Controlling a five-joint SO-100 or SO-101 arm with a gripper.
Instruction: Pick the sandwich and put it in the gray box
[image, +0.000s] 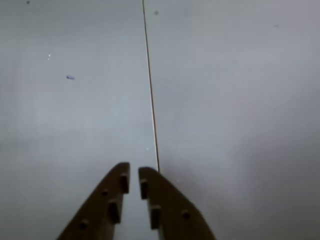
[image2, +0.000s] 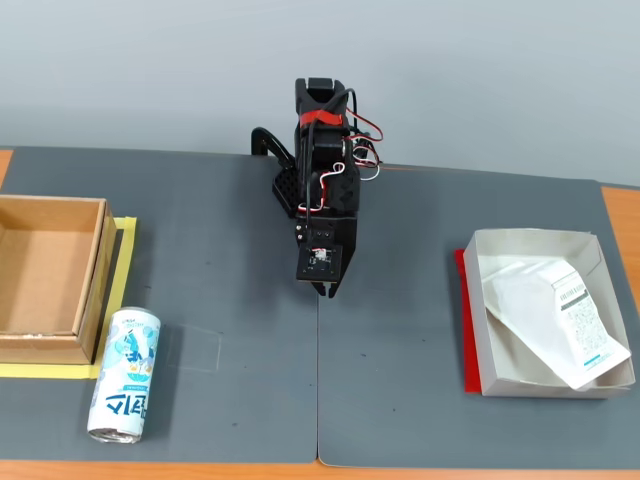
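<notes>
The dark grey mat covered most of the table, its centre seam running under the arm. At the fixed view's left stood the brown cardboard box; at its right, the gray box sat on a red sheet. The sandwich already lay inside the gray box, tilted, its labelled end riding on the near right wall. The arm was folded over mid-mat, well apart from both boxes. A drink can lay near the cardboard box. The gripper hung above bare mat, jaws nearly together and empty. Placement appeared complete; the remaining step was judged to be parking the arm clear without sweeping toward the tray.
</notes>
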